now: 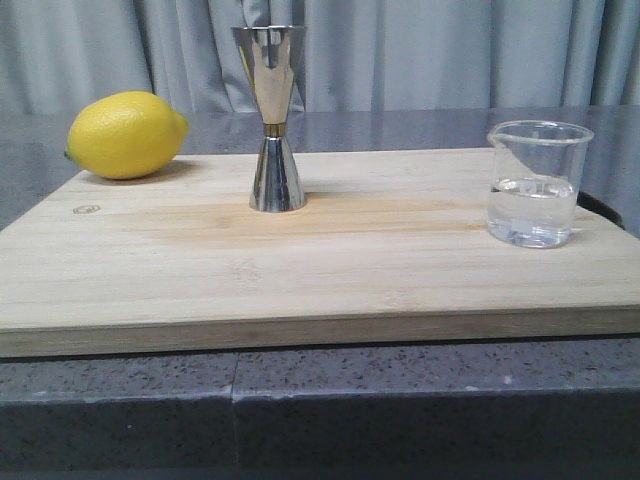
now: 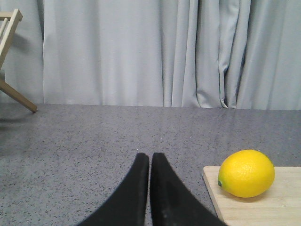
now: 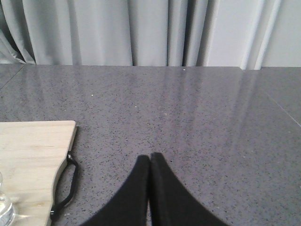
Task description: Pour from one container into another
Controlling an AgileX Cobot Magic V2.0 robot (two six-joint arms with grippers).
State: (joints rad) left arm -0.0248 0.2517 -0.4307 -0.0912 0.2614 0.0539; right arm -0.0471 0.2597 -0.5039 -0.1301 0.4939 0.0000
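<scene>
In the front view a small clear glass beaker [image 1: 535, 184] with liquid in its lower part stands at the right end of a wooden board [image 1: 300, 260]. The tall steel hourglass jigger [image 1: 273, 118] stands upright near the board's middle back. Neither gripper shows in the front view. My left gripper [image 2: 150, 157] is shut with nothing in it, over the grey counter to the left of the board. My right gripper [image 3: 150, 158] is shut and empty too, over the counter to the right of the board. A sliver of the beaker [image 3: 4, 207] shows in the right wrist view.
A yellow lemon [image 1: 126, 134] lies on the board's back left corner, also seen as the lemon [image 2: 246, 173] in the left wrist view. The board has a black loop handle [image 3: 68, 186] on its right edge. A grey curtain [image 1: 450, 50] hangs behind. A wooden frame [image 2: 10, 56] stands far left.
</scene>
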